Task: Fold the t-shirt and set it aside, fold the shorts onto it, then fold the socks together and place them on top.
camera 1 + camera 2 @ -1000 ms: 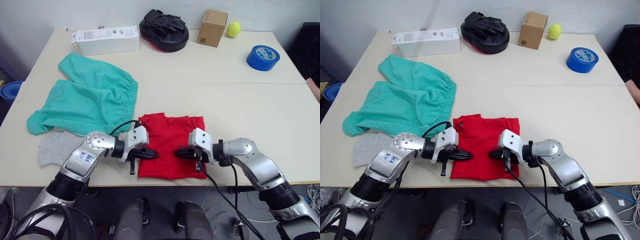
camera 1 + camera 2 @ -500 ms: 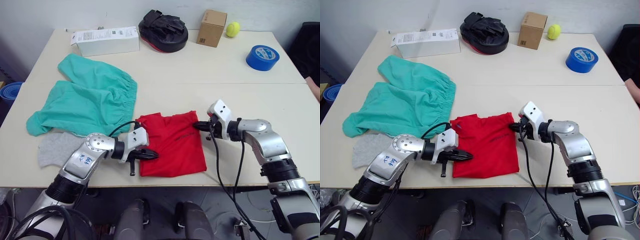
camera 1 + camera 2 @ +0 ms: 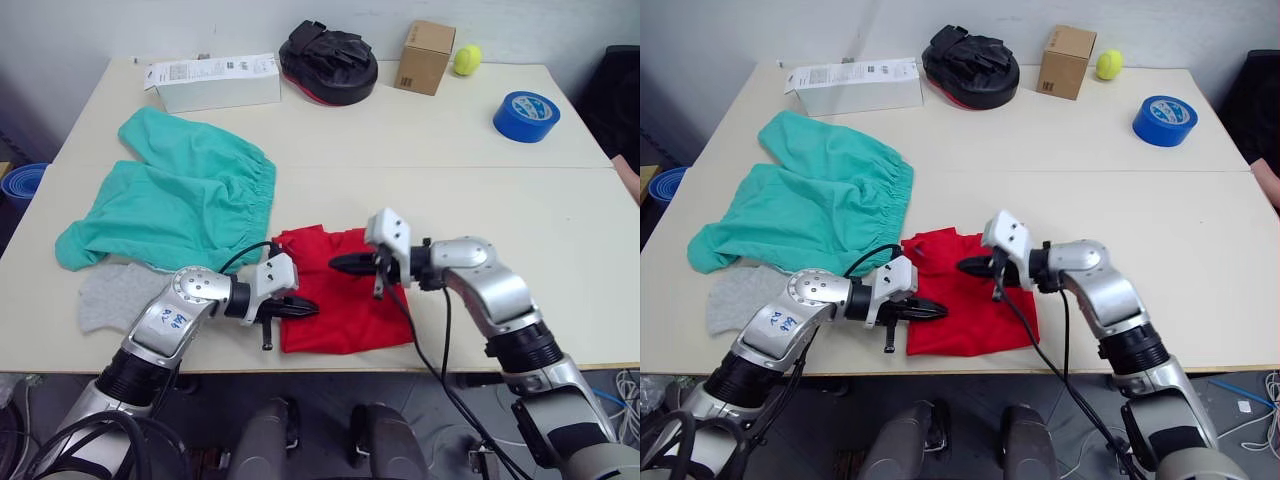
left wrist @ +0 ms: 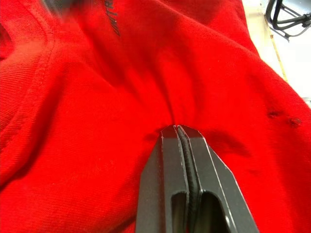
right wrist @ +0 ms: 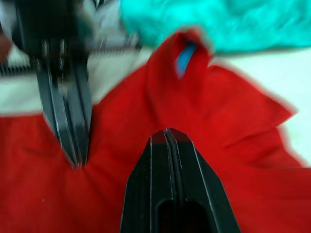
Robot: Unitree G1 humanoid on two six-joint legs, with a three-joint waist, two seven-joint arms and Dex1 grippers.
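Two hands are being held clenched over the t-shirt (image 3: 345, 295), which is lying as a compact folded red bundle at the near edge of the surface (image 3: 560, 250). The left hand (image 3: 305, 308) is pressed shut on a pinch of cloth at the bundle's near left side; in the left wrist view the fabric is being puckered at the tips. The right hand (image 3: 342, 264) is closed over the far middle of the bundle; whether cloth is being gripped there cannot be told.

The t-shirt is judged light, soft and limp, so layers are likely to slide apart if lifted from one point. Hold is best taken at two opposite edges, through all layers.

The shorts (image 3: 170, 195) are lying spread to the far left, one corner near the t-shirt. The socks (image 3: 115, 296) are lying beside the left arm, partly under the shorts.
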